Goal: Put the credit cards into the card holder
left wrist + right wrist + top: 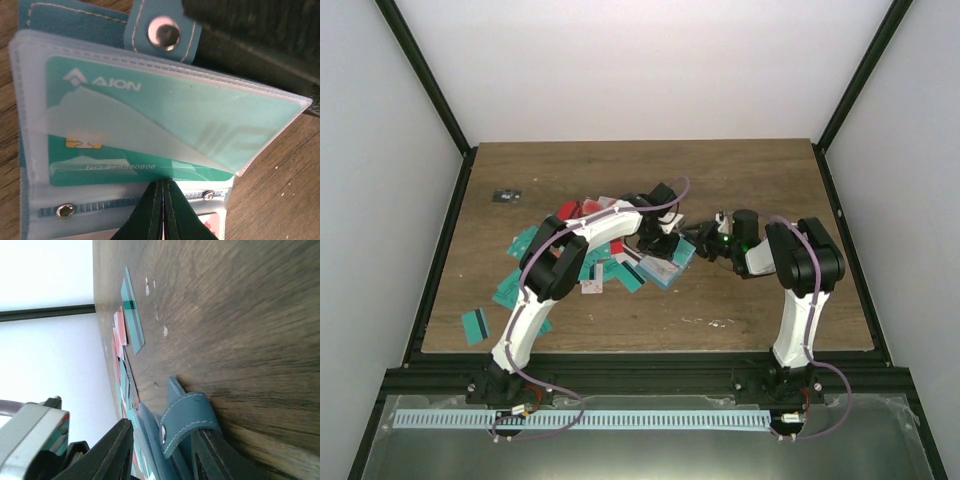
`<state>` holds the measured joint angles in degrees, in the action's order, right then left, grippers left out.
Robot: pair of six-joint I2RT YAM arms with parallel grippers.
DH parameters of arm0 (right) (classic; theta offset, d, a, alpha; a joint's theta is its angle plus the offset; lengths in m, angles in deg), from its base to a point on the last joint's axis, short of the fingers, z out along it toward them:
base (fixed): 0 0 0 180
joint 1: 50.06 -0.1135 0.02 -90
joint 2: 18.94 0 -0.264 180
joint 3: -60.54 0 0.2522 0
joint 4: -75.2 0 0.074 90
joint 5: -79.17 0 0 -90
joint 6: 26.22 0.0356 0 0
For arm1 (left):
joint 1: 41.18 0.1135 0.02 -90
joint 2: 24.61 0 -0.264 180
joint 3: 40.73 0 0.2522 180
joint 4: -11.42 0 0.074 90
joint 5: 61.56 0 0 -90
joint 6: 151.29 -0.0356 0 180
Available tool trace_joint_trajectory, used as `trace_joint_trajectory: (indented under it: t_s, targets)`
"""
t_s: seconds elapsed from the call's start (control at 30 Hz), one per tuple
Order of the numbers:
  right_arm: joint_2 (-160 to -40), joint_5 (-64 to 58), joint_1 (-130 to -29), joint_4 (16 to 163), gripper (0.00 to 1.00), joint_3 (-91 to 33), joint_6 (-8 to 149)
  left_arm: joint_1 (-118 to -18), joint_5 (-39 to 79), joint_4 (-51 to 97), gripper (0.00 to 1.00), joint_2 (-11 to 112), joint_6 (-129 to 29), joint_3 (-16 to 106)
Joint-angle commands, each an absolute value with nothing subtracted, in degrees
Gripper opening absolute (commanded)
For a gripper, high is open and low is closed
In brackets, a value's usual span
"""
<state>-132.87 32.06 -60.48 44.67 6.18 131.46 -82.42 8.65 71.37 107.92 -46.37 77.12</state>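
Left wrist view: the card holder is lying open on the tabletop with its clear sleeves facing up. A teal card is sitting partway inside the top sleeve, its lower strip showing uncovered.
Left pincer: its fingers are pressing together and the tips are touching the card's exposed edge, probably nudging it inward. Whether they are nipping that edge I cannot tell.
Right pincer: it is part open around the card holder at the side with the snap strap, just right of the tabletop's middle.
Done: by my reading, one card is nearly seated, and a pale card seems to be showing in the pocket below.
Left: many loose credit cards are lying spread over the left half, with one lone card near the front-left edge.
Edges: the sleeve mouth is looking soft and could be buckling under a skewed push.
Room: both arms are crowding the middle, while bare wood behind them is offering a way out. A small dark object is lying well apart, far left.
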Motion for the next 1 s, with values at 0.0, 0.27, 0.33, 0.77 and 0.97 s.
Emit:
trace_joint_trajectory:
  t_s: [0.0, 0.27, 0.33, 0.77, 0.97]
  targets:
    - [-132.7, 29.2, -60.0, 38.5, 0.34, 5.2, 136.8, -84.1, 10.3, 80.3, 0.05, 113.6, -49.3, 73.5]
    - [-124.6, 21.8, -56.0, 51.2, 0.25, 5.4, 136.2, -84.1, 8.5, 78.4, 0.05, 111.0, -51.1, 68.8]
    - [-122.7, 21.9, -55.9, 55.7, 0.25, 5.0, 133.2, -84.1, 7.6, 77.4, 0.05, 109.5, -51.9, 67.3]
    - [-101.6, 12.4, -61.8, 91.1, 0.35, 4.1, 91.5, -84.3, 3.8, 76.7, 0.05, 103.1, -55.7, 61.3]
    - [-100.8, 4.9, -70.2, 99.1, 0.35, 3.9, 85.4, -84.2, 2.1, 74.3, 0.06, 99.7, -54.4, 59.6]
